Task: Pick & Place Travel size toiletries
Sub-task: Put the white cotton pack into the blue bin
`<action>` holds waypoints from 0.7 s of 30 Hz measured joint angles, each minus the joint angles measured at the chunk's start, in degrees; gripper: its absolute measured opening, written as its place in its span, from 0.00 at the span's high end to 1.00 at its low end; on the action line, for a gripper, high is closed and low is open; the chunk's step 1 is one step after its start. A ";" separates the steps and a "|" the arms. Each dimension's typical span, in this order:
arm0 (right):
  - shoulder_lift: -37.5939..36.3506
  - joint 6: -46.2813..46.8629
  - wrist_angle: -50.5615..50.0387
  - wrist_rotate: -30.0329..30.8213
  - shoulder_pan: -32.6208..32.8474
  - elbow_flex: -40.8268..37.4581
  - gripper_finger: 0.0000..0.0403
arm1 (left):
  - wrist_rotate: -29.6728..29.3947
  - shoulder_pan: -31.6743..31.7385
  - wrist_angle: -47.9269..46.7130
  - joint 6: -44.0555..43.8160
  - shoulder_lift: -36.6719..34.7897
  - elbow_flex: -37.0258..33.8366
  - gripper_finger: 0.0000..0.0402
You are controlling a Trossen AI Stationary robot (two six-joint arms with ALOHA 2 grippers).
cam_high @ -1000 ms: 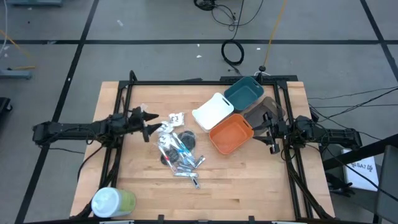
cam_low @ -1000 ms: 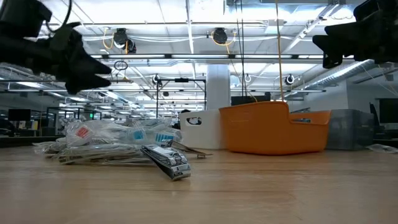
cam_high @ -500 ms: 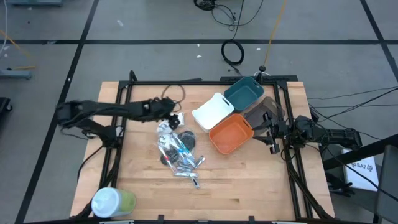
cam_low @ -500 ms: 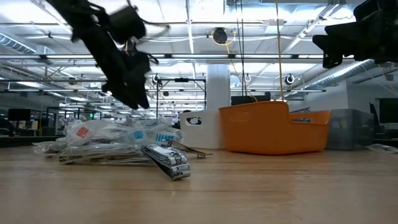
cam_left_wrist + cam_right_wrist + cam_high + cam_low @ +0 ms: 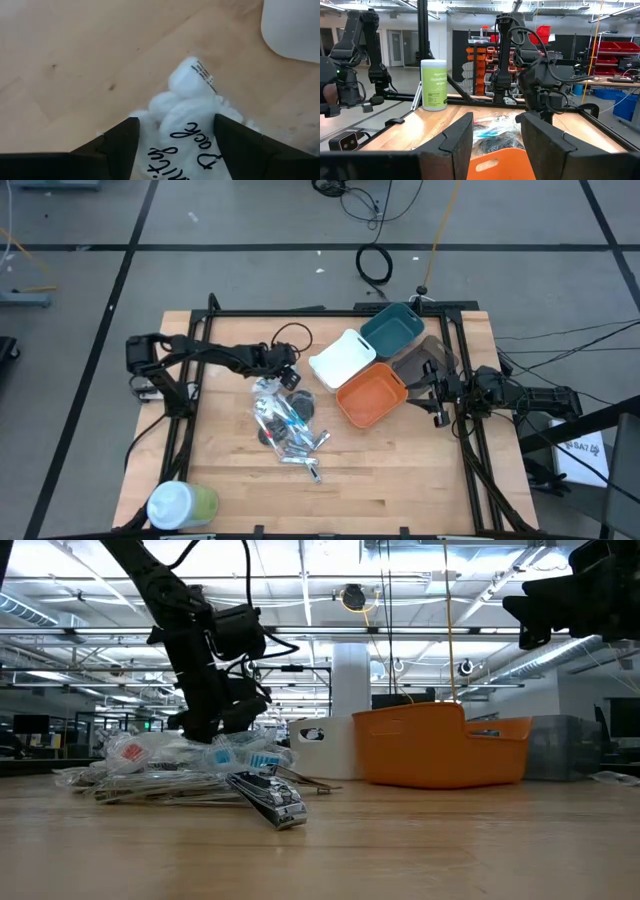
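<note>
Two spread fingers of the left end effector [image 5: 172, 137] straddle a crinkly white packet [image 5: 192, 112] (printed, puffy).

The left arm has moved a lot. One second ago it lay stretched out flat near the left edge of the table [image 5: 400, 500], with its gripper pointing toward the middle. Half a second ago it was swinging in toward the far side of the pile. Now the left gripper [image 5: 287, 375] points down over the far end of the toiletries pile [image 5: 285, 420], its open fingers [image 5: 120, 142] on both sides of a white crinkly packet [image 5: 192, 112].
</note>
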 joint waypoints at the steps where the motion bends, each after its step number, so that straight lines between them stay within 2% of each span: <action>1: 0.00 0.00 0.01 0.00 0.00 0.01 0.61 | 0.04 0.00 0.02 -0.49 0.20 0.00 0.42; 4: 0.00 0.00 0.01 0.00 0.00 0.01 0.61 | 0.08 0.00 0.12 -1.39 0.33 0.00 0.54; 11: 0.00 0.00 0.01 0.00 0.00 0.00 0.61 | 0.12 0.00 0.20 -0.28 -1.66 -0.09 0.95; 17: 0.00 0.00 0.01 0.00 0.00 0.00 0.61 | -3.31 -0.73 1.48 3.30 -8.49 -0.17 0.98; 21: 0.02 -0.79 0.73 0.78 0.00 0.01 0.61 | -7.41 -3.65 5.40 11.99 -15.23 -0.17 0.98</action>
